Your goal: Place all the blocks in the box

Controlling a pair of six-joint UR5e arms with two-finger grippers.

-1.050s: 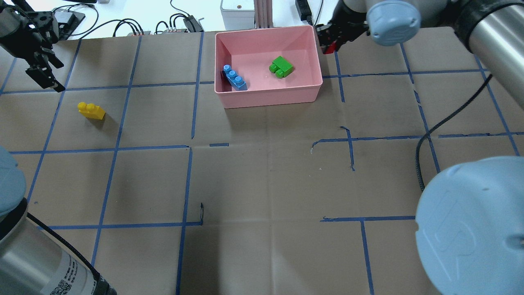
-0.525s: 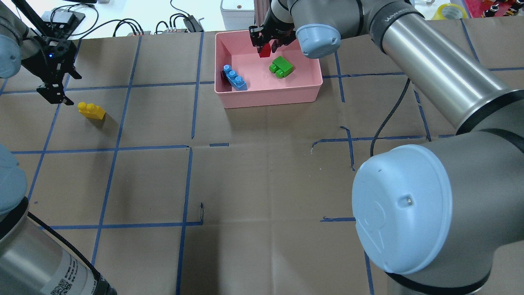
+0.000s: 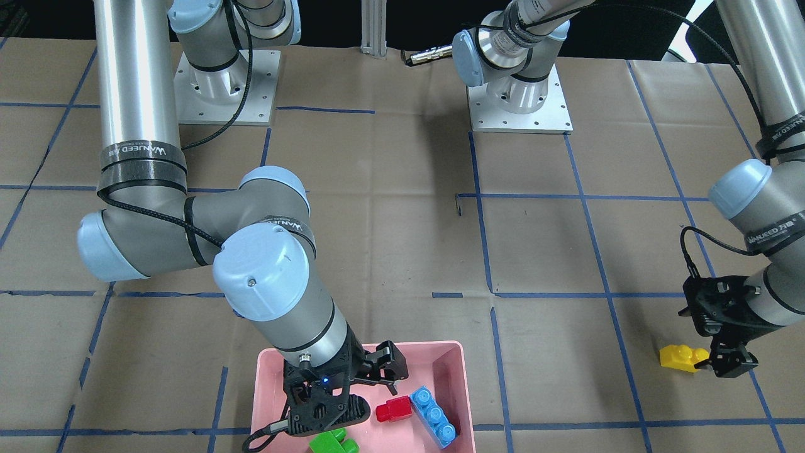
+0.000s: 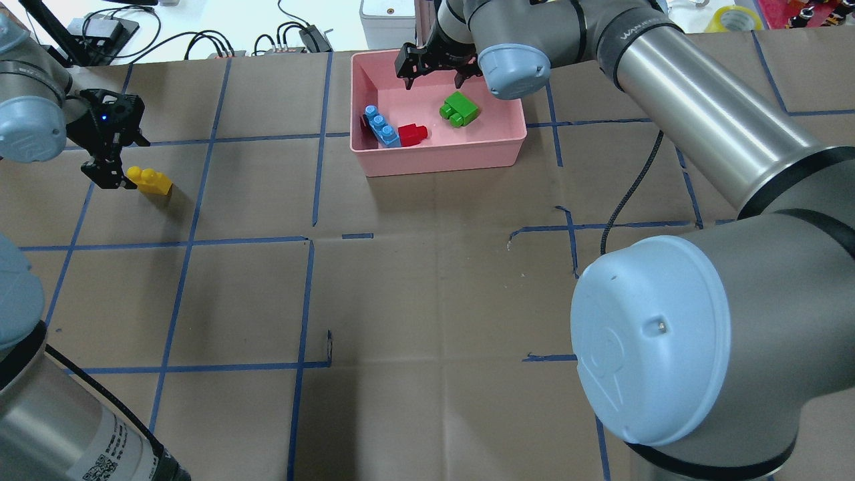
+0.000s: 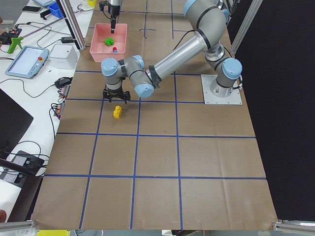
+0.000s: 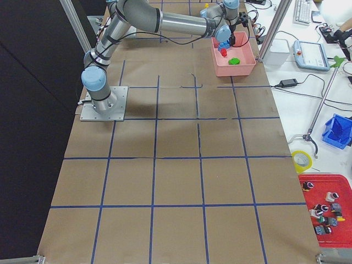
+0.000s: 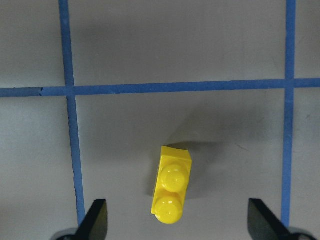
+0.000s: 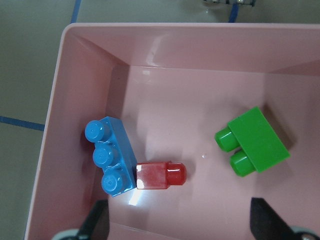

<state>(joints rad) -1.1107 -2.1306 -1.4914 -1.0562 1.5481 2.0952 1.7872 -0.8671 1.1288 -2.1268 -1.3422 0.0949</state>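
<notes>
- Now the right gripper (image 4: 433, 80) hangs empty over the far end of the box (image 4: 441, 157), its jaws spread wide; half a second ago it was clamped on the red brick at about this same spot.
- The red brick (image 4: 412, 134) is down. It lies on its side on the box floor, stud pointing toward the green brick (image 4: 459, 109), its flat end butted against the blue brick (image 4: 383, 127).
- The blue brick sits along the left wall, studs up, right where it was before. The green one has not moved either, and stays apart from the other two.
- That makes three bricks in the box, one more than a second ago.
- Over on the left, the yellow brick (image 4: 150, 180) is the last one out. It rests on the table (image 4: 427, 300), well apart from the box, in the same place as earlier.
- The left gripper (image 4: 110, 175) has come down toward it since the earlier frames, when it was higher up.
- It is wide open: the wrist view shows both fingertips (image 7: 97, 220) far apart with the yellow brick between them, touching neither.
</notes>
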